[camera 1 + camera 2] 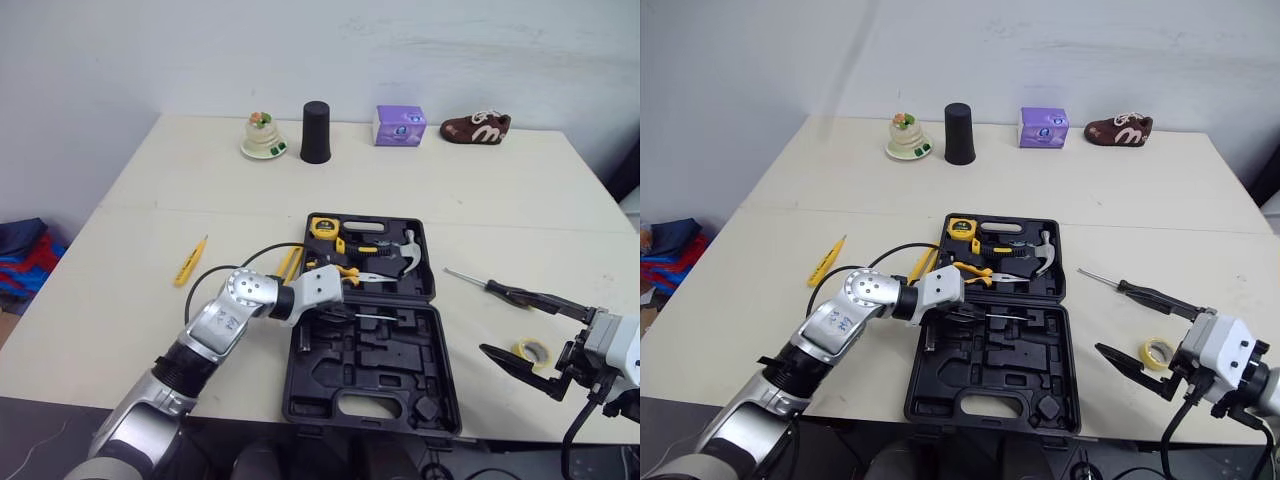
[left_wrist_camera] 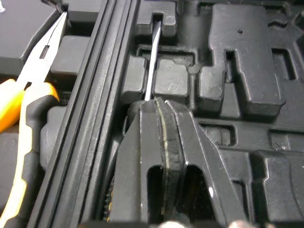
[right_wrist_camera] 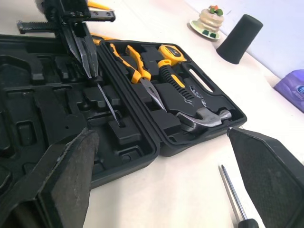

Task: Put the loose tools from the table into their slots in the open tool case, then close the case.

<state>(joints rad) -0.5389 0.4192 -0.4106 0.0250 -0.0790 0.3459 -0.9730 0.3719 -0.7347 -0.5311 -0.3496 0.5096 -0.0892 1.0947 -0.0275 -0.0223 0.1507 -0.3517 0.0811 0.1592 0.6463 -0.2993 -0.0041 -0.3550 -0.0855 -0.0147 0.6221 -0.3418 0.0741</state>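
The black tool case (image 1: 372,403) lies open at the table's front middle. My left gripper (image 1: 334,311) reaches over its hinge, shut on a thin-shafted screwdriver (image 2: 150,71) whose metal tip rests in a moulded slot of the near half. Pliers (image 1: 366,279), a hammer (image 1: 404,256) and a tape measure (image 1: 322,226) sit in the far half. On the table right of the case lie a black-handled screwdriver (image 1: 482,283) and a small tape roll (image 1: 533,351). My right gripper (image 1: 505,322) hovers open beside them, its fingers (image 3: 61,175) wide apart. A yellow utility knife (image 1: 190,260) lies left of the case.
A yellow-handled tool (image 1: 290,262) lies against the case's left edge. Along the far edge stand a small plate with a toy cake (image 1: 264,137), a black cup (image 1: 316,132), a purple box (image 1: 400,126) and a brown shoe (image 1: 476,127).
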